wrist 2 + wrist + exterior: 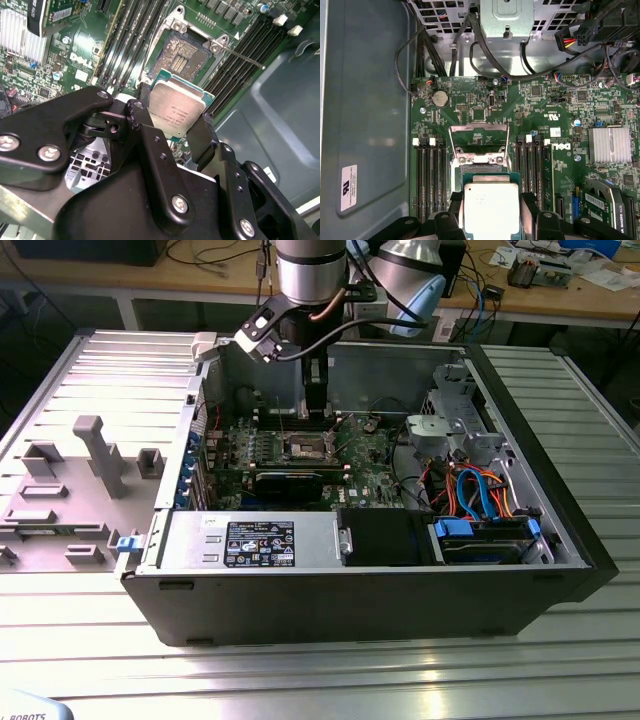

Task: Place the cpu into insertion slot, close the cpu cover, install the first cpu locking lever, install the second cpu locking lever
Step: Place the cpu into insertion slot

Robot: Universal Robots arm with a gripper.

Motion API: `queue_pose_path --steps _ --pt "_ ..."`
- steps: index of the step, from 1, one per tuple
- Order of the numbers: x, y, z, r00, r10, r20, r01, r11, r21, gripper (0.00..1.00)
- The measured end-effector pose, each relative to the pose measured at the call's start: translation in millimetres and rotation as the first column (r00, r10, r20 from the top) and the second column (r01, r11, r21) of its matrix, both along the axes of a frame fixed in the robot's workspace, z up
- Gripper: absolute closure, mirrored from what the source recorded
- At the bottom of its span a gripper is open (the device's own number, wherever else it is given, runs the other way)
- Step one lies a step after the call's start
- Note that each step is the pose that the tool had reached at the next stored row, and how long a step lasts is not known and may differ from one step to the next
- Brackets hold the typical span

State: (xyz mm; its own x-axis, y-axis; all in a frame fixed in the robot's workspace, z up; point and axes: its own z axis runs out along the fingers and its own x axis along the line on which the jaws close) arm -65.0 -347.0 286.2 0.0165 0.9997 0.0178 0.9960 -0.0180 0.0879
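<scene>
The pincer [172,120] grips the cpu [176,105] by its edges just above the open insertion slot [182,52]. The cpu cover [479,128] stands raised beside it, memory slots [432,175] flanking both sides.

Cuts the cpu [490,210] off at the picture's edge in the first wrist view, flanks tucked behind the fingers [530,215]. Hides one corner behind the fingers [202,137] in the second wrist view and covers part of the insertion slot [182,52]. Too small in the exterior view to tell cpu from insertion slot
</scene>
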Motion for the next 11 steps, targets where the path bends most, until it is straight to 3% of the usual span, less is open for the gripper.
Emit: queue_pose_path --steps 11 --pt "-0.5 0.0 -0.1 1.0000 0.000 0.0000 0.000 1.0000 0.0000 0.46"
